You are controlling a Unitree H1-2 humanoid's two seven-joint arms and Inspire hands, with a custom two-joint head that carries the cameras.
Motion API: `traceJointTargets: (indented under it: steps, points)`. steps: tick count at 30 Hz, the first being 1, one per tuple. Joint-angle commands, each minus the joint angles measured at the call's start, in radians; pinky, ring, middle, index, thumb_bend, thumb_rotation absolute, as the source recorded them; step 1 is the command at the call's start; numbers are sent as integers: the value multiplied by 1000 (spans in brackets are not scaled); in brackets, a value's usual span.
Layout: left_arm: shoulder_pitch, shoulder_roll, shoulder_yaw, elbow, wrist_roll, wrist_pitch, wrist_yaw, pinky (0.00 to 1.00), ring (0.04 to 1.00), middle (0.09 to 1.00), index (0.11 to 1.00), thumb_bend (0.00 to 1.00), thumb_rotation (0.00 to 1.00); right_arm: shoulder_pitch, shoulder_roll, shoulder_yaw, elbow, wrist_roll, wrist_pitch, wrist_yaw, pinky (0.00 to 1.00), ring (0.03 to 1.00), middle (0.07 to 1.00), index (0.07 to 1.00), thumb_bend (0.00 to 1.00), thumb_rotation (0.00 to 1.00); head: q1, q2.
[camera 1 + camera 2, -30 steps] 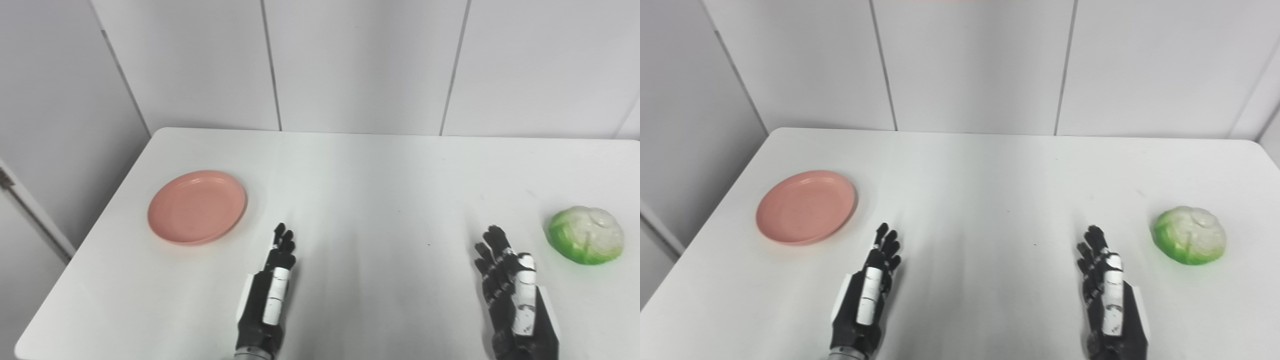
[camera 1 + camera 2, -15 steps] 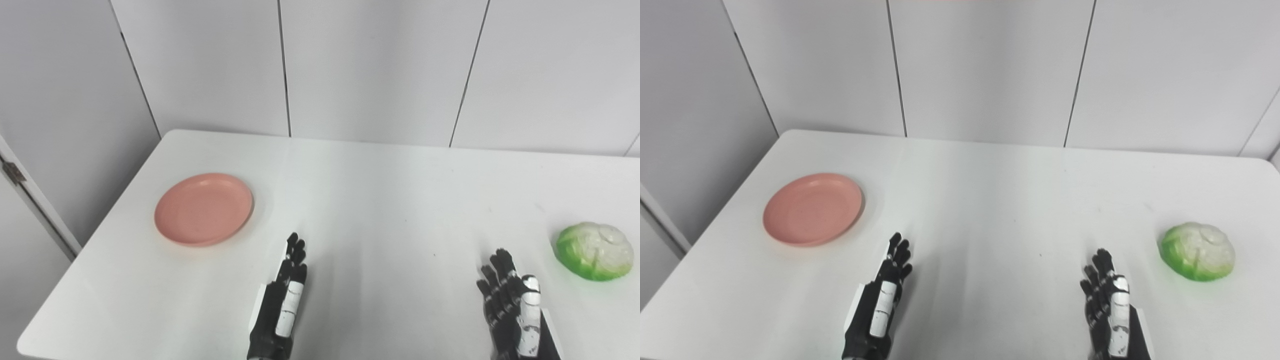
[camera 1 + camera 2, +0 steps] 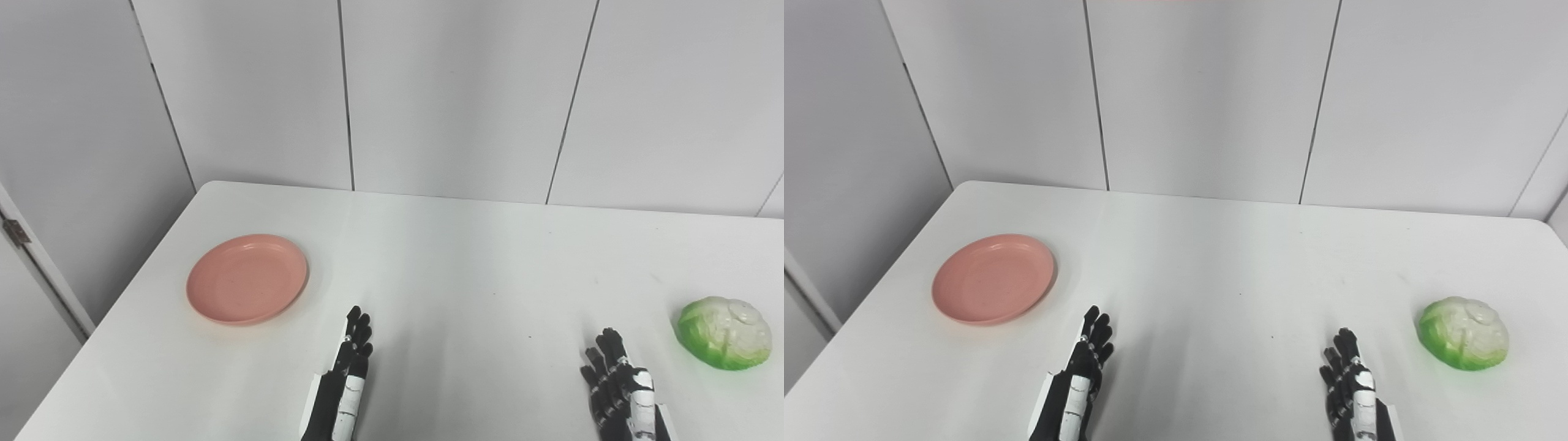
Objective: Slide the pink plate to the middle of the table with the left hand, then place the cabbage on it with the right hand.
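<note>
No brand, label or writing can be read on anything in either view.

The pink plate [image 3: 247,278] lies flat on the white tabletop [image 3: 453,263], right way up, in the left half and near the left edge. It is round, so it has no long axis of its own; it shows as a wide oval only because the cameras look down at a slant. Its shallow raised rim runs all the way round and nothing lies in it.

The cabbage [image 3: 724,332] sits on the tabletop far to the right, near the right edge. It is a squat, rounded head, a little wider than it is tall, with its longer side running roughly left to right. Its pale, whitish leaves face up and toward the wall, and the bright green shows along its lower, nearer side.

The left hand [image 3: 344,383] comes in at the bottom edge, left of the middle. It holds nothing; its fingers are stretched out close side by side and point away from the robot. The plate lies ahead of it and to its left, near but clearly apart from the fingertips.

The right hand [image 3: 1350,389] comes in at the bottom edge further right, also holding nothing, its fingers extended and slightly spread. The cabbage lies to its right and a little ahead, apart from it.

Behind the tabletop stands a grey panelled wall [image 3: 459,92].
</note>
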Motion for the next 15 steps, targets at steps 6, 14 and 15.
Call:
traceJointTargets:
  steps: [6, 14, 15]
  points:
    - [-77, 42, 40, -49, -28, -48, 8, 1000, 993, 1000, 1000, 821, 977, 104, -10, -3, 20, 3, -18, -8, 1000, 984, 991, 958, 800, 1000, 14, 12]
    - [-273, 119, 124, -115, -39, 10, 30, 918, 931, 953, 996, 903, 938, 116, -11, 3, -5, 3, -6, -8, 1000, 984, 994, 961, 783, 1000, 18, 31]
    - [-308, 135, 139, -115, -53, 20, 33, 906, 922, 944, 989, 902, 928, 117, -11, 4, -8, 2, -4, -9, 1000, 983, 994, 961, 780, 1000, 18, 32]
